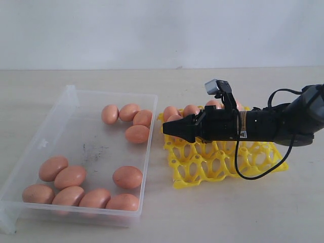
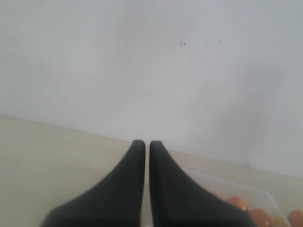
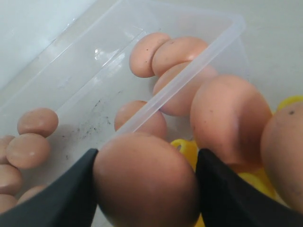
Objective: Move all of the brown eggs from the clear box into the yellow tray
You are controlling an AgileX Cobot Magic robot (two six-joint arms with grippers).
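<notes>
Right jaws clamped on one brown egg (image 3: 144,182) over the yellow tray (image 1: 202,167), at the corner just beside the clear box (image 1: 111,94); shell smooth, matte, light orange-brown with faint dark specks, long axis not determinable, lower part cropped. Eleven brown eggs (image 1: 70,176) lying on their sides in the box, long axes level, in two clusters, with others seated along the tray's far row. Left jaws together, only a sliver between.
</notes>
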